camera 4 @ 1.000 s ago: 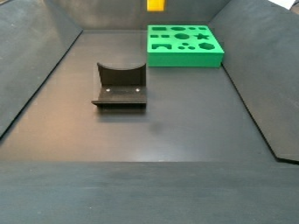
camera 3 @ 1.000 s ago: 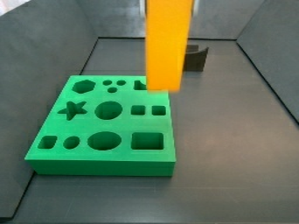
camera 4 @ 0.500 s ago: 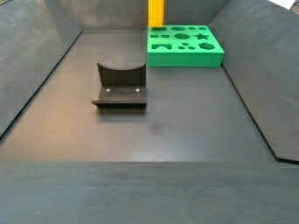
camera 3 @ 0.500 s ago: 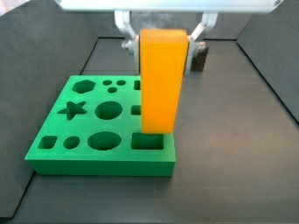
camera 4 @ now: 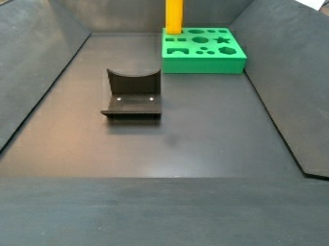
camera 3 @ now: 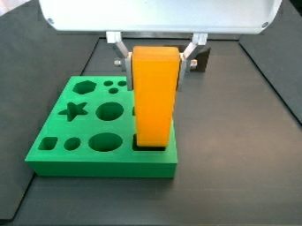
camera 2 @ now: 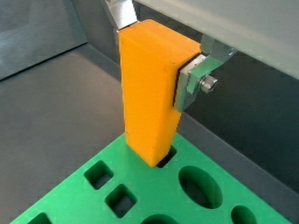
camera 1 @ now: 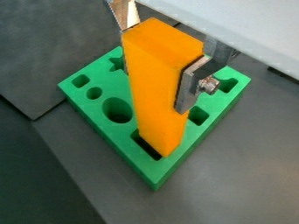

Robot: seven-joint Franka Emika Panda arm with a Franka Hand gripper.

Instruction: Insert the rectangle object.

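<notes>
**Block is upright, tip just over the rectangular hole**

The green board [camera 3: 83, 132] sits toward one end of the tabletop [camera 4: 167, 163], by the side wall. The orange block [camera 3: 154, 97] stands vertical, long axis straight down, its lower end just over the corner rectangular hole [camera 1: 155, 149], off to one side of it. The tool [camera 1: 158, 39] pinches its top, so I'd say lining it up, then pushing down, finishes it.

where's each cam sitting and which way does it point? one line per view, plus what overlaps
Wrist view: on the arm, looking down at the rectangle object just over the green board; silver finger shows.
Wrist view: also on the arm, lower angle; block, finger.
Side view: close in front of the board; gripper around the block.
Side view: far end of the floor; fixture near, board beyond; no gripper visible.
All share block and board.
</notes>
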